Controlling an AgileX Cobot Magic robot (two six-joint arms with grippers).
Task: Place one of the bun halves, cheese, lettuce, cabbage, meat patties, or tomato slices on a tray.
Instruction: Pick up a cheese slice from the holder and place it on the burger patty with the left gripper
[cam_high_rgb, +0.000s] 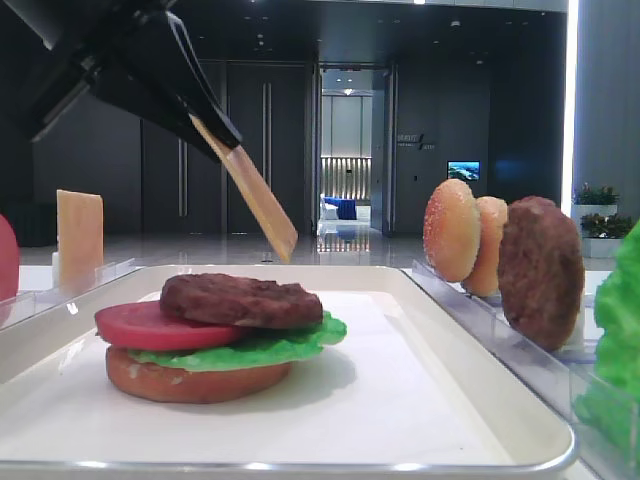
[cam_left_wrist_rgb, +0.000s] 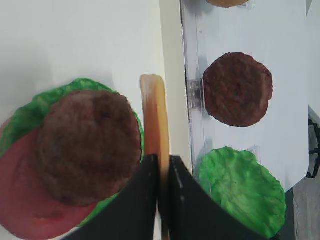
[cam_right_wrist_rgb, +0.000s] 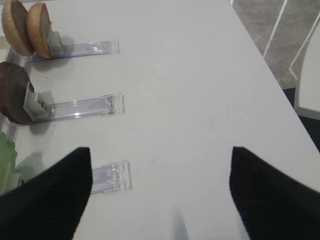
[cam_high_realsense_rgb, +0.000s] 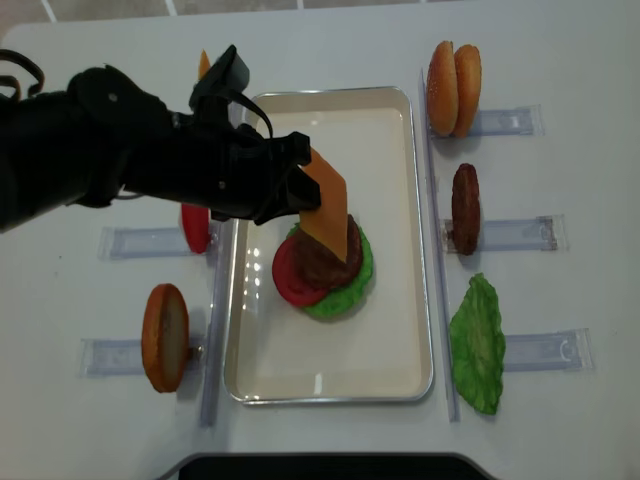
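Right, the tray (cam_high_realsense_rgb: 400, 230) holds a stack: bun half at bottom, lettuce (cam_high_rgb: 300, 343), tomato slice (cam_high_rgb: 150, 325), meat patty (cam_high_rgb: 240, 300) on top. Left gripper (cam_left_wrist_rgb: 161, 165) has its jaws clenched on the cheese (cam_high_realsense_rgb: 325, 210), tilted, hanging above the patty w/o touching. Right gripper (cam_right_wrist_rgb: 160, 165) jaws stand wide apart over bare bench (cam_right_wrist_rgb: 200, 75), grasping nothing. Clear racks (cam_high_realsense_rgb: 510, 233) beside the tray carry spare buns, a patty, lettuce; arm hides part of the left ones.
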